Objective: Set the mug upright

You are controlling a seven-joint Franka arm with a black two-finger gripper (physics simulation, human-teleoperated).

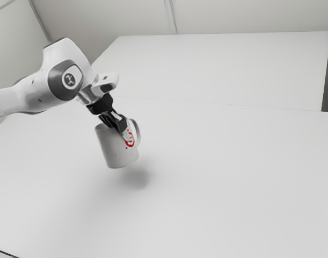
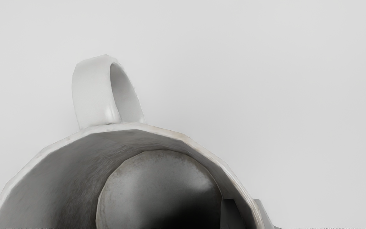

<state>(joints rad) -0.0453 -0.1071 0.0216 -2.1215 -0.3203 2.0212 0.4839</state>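
The gripper is at the rim of the white mug, which hangs above the table with its mouth up and leans slightly. A red mark and the handle show on the side toward the exterior view's right. Looking into the mug from the wrist, I see its inner bottom and its handle beyond the rim. The gripper pinches the mug's wall, one finger inside and the other outside.
The white tabletop stretches below and around the mug, whose soft shadow falls on it. Another white surface lies behind, and pale walls stand at the back.
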